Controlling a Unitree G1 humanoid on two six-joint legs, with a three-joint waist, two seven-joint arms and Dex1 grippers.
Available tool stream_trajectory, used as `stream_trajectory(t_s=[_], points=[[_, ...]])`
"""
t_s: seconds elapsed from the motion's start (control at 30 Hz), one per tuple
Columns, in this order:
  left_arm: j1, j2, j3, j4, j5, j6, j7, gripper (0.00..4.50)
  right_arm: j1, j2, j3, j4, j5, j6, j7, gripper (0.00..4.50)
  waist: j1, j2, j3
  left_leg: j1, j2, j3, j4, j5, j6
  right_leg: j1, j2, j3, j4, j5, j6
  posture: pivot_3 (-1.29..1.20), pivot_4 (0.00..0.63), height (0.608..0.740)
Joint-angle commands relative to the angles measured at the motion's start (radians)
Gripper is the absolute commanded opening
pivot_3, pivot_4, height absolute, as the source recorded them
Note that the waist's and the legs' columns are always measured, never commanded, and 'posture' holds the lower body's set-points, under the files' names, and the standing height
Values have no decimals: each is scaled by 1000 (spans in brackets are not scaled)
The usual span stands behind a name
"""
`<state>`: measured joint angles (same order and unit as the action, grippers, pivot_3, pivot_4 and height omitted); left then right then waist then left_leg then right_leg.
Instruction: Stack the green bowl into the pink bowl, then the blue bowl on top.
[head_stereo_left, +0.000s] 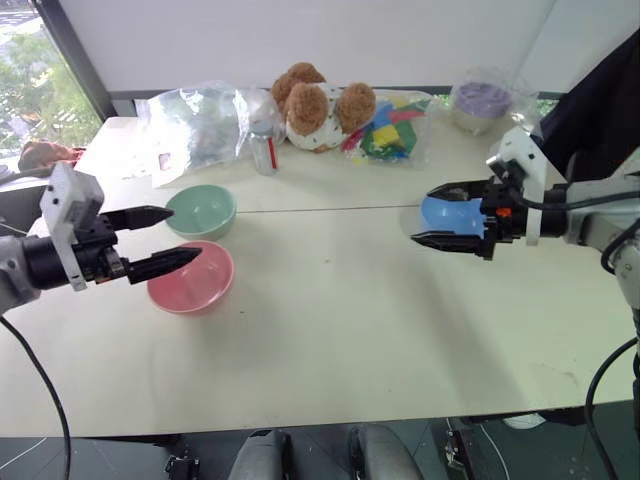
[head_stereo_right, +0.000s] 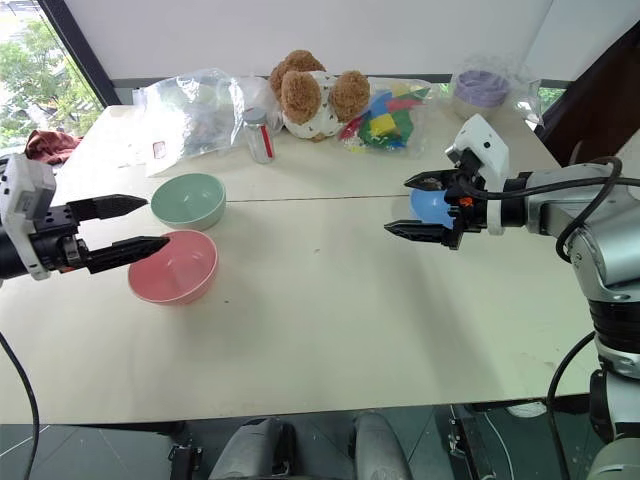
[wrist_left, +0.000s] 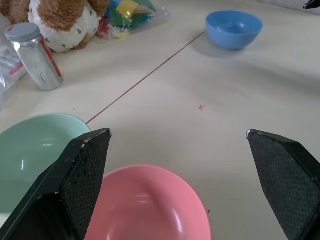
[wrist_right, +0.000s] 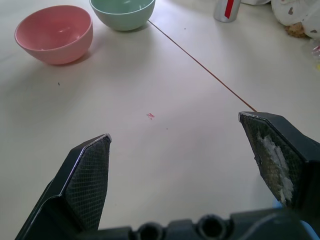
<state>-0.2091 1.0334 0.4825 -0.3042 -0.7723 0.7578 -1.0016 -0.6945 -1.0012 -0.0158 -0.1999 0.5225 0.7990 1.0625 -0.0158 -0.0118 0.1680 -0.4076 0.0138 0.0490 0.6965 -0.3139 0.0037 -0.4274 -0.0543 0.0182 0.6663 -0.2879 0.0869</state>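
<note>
All 3 glossy plastic bowls sit separately: pale green bowl (head_stereo_right: 188, 200) touching pink bowl (head_stereo_right: 172, 266), sky-blue bowl (wrist_left: 234, 29) well apart. Left gripper (head_stereo_right: 118, 230) and right gripper (head_stereo_right: 422, 206) hover wide open, empty, probably ready for approaching.

Both hands same build: two black wedge fingers tapering to points, inner faces with fine cross-hatch grip texture. Left hand (head_stereo_left: 165, 238) sits on a black motor block with a white angular housing bolted at the wrist, small red mark on the block. Right hand (head_stereo_right: 425, 207) likewise: white housing, orange-red spot by the finger base, silver-grey forearm behind. Black cables loop off both arms. Right finger pad (wrist_right: 272, 160) shows whitish wear; round screw holes along the base.
</note>
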Motion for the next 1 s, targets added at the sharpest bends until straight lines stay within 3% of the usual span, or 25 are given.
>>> stream_trajectory(t_s=[0.03, 0.77, 1.0], points=[[2, 22, 42, -9, -2, -12, -8, 4500, -22, -19, -27, -14, -1, -5, 5, 4461, 0, 0, 0, 0, 0, 0, 0, 0, 0, 0, 0, 0, 0, 0, 0, 0, 150, 740], [26, 33, 27, -20, 22, -39, -20, 4500, -29, -5, -4, -7, -14, -12, 11, 4461, -1, 0, 0, 0, 0, 0, 0, 0, 0, 0, -1, 0, 0, 0, 0, 0, 150, 740], [182, 108, 9, -49, 177, -182, -145, 4500, -28, 10, 16, -4, -22, -26, 15, 4461, -5, 0, 0, 0, 0, 0, -1, 0, 0, 0, -1, 0, -1, 0, 0, 0, 150, 740]])
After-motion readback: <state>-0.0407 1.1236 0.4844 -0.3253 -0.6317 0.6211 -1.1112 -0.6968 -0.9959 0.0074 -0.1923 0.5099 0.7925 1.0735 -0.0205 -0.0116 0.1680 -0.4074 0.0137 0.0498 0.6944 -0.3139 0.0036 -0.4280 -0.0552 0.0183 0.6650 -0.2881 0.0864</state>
